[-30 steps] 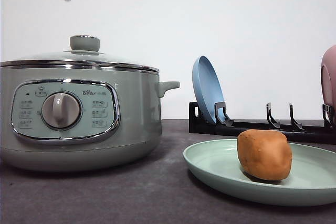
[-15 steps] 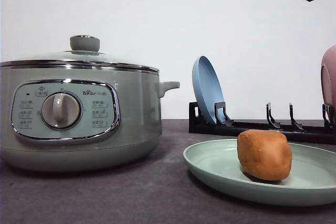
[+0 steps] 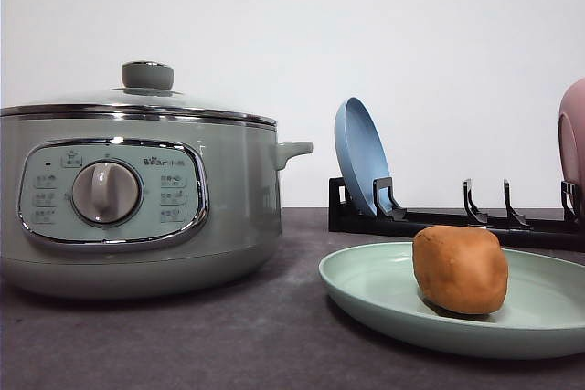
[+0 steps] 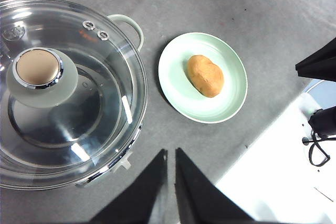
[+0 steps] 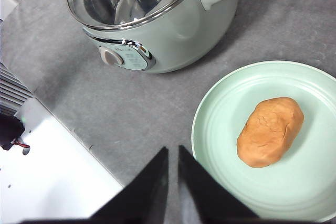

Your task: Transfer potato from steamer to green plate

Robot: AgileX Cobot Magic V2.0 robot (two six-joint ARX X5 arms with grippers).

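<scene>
Front view: I read one blue plate (image 3: 360,154) upright in a black rack (image 3: 457,222); a pink plate (image 3: 573,147) at the edge.
Wrist views: I see the glass lid (image 4: 63,93) seated on the sage-green steamer (image 3: 137,191).
Count: one orange-brown potato (image 3: 460,268), resting on the pale mint-green plate (image 3: 384,294).
Left gripper (image 4: 170,166): jaws nearly together, empty.
Right gripper (image 5: 172,163): jaws nearly together, empty.

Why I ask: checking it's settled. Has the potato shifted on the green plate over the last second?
No. The potato sits at the same spot on the green plate.
</scene>
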